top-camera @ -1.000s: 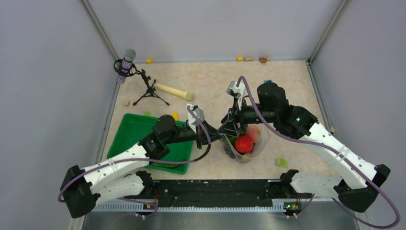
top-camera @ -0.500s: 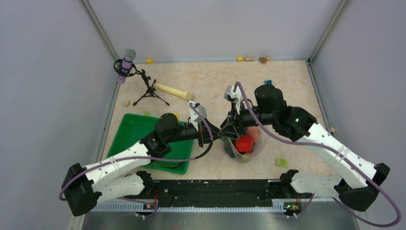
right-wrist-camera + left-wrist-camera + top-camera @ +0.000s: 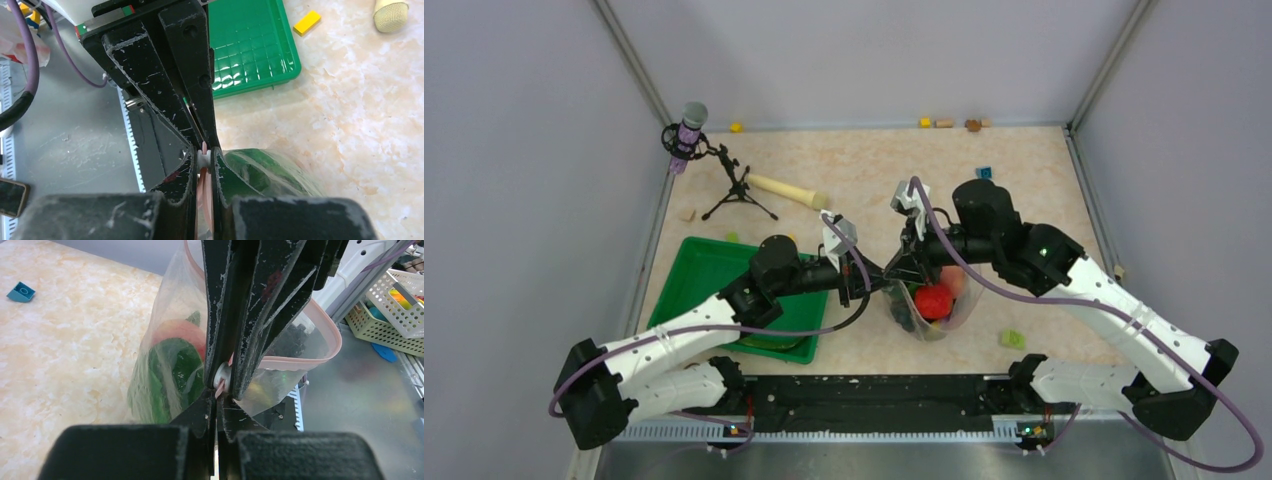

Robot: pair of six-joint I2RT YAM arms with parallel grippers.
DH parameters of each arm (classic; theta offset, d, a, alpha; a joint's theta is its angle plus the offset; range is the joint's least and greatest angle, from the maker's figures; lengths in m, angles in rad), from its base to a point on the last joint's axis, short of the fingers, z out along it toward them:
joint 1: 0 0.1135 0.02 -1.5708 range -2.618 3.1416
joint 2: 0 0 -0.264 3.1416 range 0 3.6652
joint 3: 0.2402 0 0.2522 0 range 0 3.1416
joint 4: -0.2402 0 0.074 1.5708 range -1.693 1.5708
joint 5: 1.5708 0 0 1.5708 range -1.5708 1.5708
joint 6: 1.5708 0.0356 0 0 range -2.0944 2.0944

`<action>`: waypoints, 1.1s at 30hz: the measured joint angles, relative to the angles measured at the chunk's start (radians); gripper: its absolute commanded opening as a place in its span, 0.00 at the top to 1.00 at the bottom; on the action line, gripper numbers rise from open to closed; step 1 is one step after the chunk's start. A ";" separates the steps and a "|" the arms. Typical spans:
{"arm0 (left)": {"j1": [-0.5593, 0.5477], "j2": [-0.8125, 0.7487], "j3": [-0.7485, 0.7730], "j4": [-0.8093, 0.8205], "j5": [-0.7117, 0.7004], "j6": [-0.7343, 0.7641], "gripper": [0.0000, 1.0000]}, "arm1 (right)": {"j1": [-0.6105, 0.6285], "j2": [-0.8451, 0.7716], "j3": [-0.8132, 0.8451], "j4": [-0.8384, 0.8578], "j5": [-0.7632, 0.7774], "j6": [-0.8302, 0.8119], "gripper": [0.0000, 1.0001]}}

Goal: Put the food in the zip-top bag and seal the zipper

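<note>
We see the zip-top bag standing on the table right of the green tray. It holds a red fruit and what looks like bok choy. The left gripper and right gripper both pinch its pink zipper.

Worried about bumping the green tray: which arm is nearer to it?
Left. The left arm passes over the green tray's right side; the right arm comes in from the other side of the zip-top bag, well clear of the tray.
</note>
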 measured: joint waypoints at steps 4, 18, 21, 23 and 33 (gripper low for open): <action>0.000 -0.001 0.000 -0.002 -0.021 0.000 1.00 | 0.002 0.000 0.000 0.001 0.026 0.022 1.00; -0.008 -0.132 -0.064 -0.022 -0.220 -0.002 1.00 | 0.014 -0.041 0.000 -0.017 0.165 0.111 1.00; -0.008 -0.143 -0.068 -0.025 -0.237 -0.002 1.00 | 0.014 -0.049 0.000 -0.023 0.179 0.119 1.00; -0.008 -0.147 -0.069 -0.027 -0.250 -0.002 1.00 | 0.014 -0.050 0.000 -0.024 0.186 0.124 1.00; -0.013 -0.182 -0.079 -0.058 -0.350 -0.005 1.00 | 0.014 -0.069 -0.021 -0.019 0.234 0.154 1.00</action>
